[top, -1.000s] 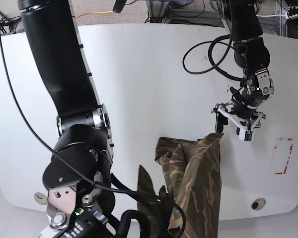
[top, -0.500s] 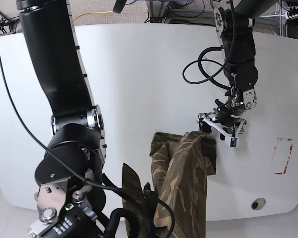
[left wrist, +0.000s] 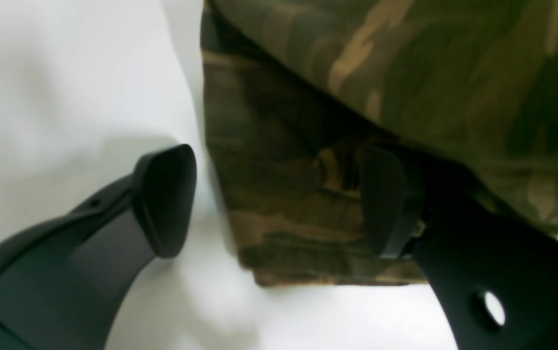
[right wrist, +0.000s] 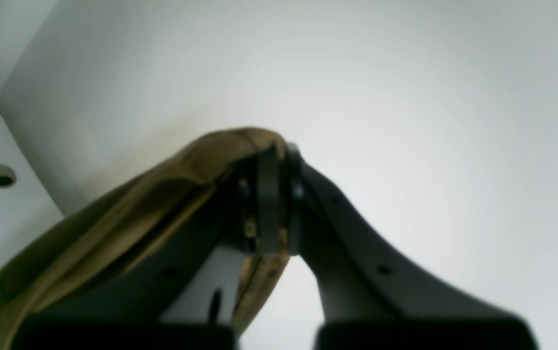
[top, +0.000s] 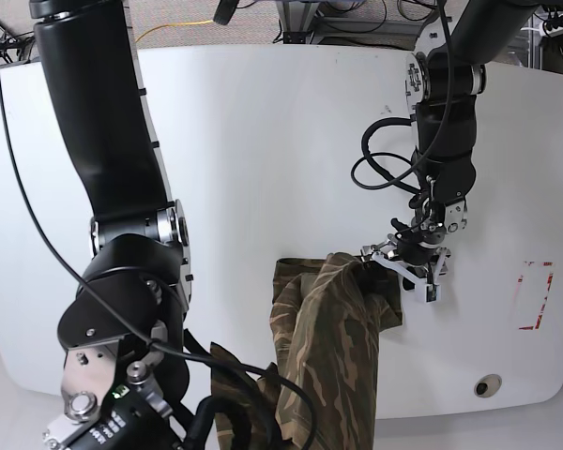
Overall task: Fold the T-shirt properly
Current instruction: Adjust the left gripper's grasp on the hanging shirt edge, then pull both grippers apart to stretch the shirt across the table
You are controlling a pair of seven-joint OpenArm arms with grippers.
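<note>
The camouflage T-shirt (top: 324, 347) hangs in a bunched, folded strip from the table's middle down past the front edge. My left gripper (top: 399, 267) sits at its upper right corner. In the left wrist view the left gripper (left wrist: 274, 204) is open, its fingers (left wrist: 162, 199) wide apart, with a folded edge of the shirt (left wrist: 405, 73) lying between them on the table. My right gripper (right wrist: 275, 194) is shut on a fold of the shirt (right wrist: 113, 218), which drapes over its left finger. In the base view the right gripper is hidden low at the bottom edge.
The white table (top: 263, 141) fills the view. A red rectangle mark (top: 535, 295) lies at the right, and a round hole (top: 488, 385) sits near the front right edge. The left arm's cable loops (top: 385, 159) hang above the shirt. The bulky right arm (top: 122, 234) fills the left side.
The left arm has swung left and down, and the shirt's upper corner has moved left with it. The right arm and the shirt's lower part have shifted left as well.
</note>
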